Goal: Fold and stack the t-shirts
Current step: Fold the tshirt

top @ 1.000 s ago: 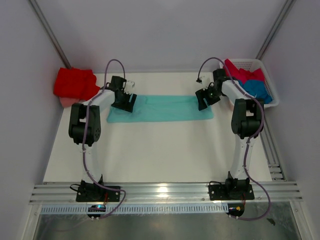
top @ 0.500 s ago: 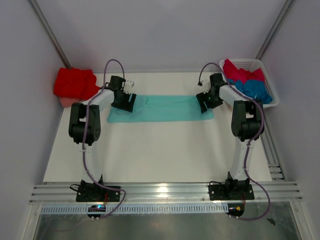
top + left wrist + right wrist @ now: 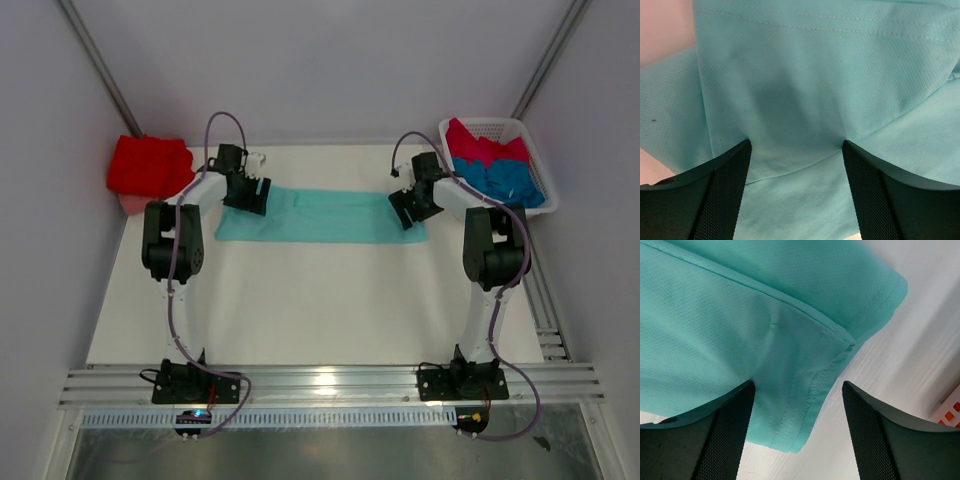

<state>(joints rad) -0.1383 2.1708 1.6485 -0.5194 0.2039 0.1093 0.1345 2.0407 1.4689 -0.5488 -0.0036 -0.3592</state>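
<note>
A mint-teal t-shirt (image 3: pixel 320 215) lies as a long folded strip across the far middle of the table. My left gripper (image 3: pixel 247 193) stands open over its left end, with teal cloth (image 3: pixel 800 100) filling the gap between the fingers. At the strip's right end my right gripper (image 3: pixel 408 208) is also open, straddling the hemmed corner (image 3: pixel 812 390). A bright red t-shirt (image 3: pixel 148 166) lies bunched at the far left. In the basket (image 3: pixel 520 127) lie a crimson-pink shirt (image 3: pixel 480 146) and a blue shirt (image 3: pixel 508 178).
The white slatted basket stands at the table's far right corner, close behind my right arm. Something pink (image 3: pixel 130 203) shows under the red shirt. White table surface (image 3: pixel 320 300) stretches in front of the teal strip, and aluminium rails (image 3: pixel 320 385) run along the near edge.
The left gripper has shifted a little toward the far edge of the teal strip and the right toward the near edge, both staying open. The shirt has not visibly moved.
</note>
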